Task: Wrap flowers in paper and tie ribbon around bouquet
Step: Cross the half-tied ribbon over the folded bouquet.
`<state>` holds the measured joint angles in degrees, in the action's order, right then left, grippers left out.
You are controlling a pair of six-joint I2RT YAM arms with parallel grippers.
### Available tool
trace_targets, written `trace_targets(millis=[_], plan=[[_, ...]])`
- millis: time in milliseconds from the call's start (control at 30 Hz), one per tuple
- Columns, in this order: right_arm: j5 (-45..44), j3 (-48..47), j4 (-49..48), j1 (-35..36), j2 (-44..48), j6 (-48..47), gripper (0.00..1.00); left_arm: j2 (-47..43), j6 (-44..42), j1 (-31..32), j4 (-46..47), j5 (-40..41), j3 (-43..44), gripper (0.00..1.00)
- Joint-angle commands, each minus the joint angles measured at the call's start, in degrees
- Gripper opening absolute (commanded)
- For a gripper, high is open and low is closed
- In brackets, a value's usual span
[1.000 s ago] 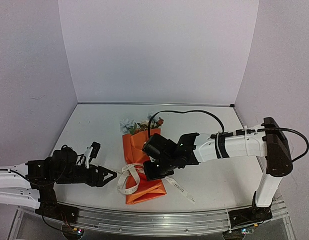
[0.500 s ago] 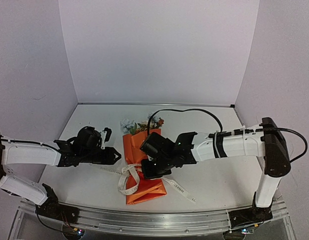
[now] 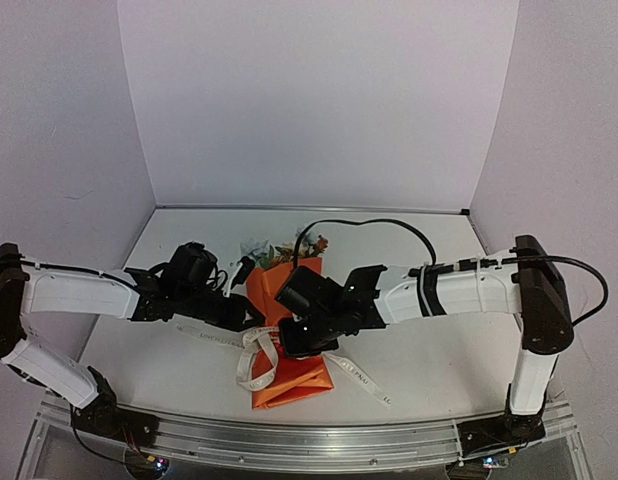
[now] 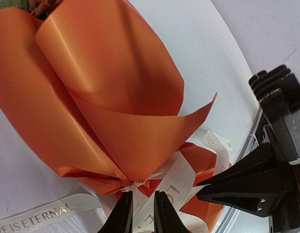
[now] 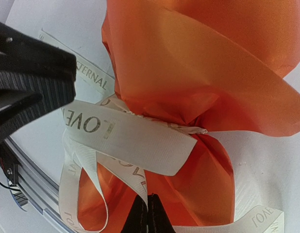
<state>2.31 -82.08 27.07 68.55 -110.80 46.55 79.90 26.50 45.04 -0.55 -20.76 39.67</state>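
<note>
Basically: bouquet lies on table, ribbon slack at its waist; right gripper clenched on a strand; left gripper nearly closed there, grip unclear; uneven pull could slip the loop.

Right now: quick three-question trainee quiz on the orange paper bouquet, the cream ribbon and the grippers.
1. True or false: the flower heads sit at the near end of the orange paper-cone bouquet.
2. The cream-white printed fabric ribbon circles the bouquet at: A the rim, B the pinched waist, C the bottom tip.
3. Which gripper has its fingers pressed fully together?
Key: 1 false, they are at the far end; 2 B; 3 the right gripper.
</note>
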Motion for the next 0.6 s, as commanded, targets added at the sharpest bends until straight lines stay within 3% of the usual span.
trace_targets(millis=[0, 567], plan=[[-2.2, -1.2, 0.0, -0.4, 0.2, 1.6, 0.0, 2.0, -2.9, 0.4, -1.9, -4.9, 4.3, 0.17], [-2.2, -2.9, -1.9, -1.2, -3.2, 3.5, 0.0, 6.7, -7.2, 1.8, -6.6, -11.5, 9.2, 0.05]])
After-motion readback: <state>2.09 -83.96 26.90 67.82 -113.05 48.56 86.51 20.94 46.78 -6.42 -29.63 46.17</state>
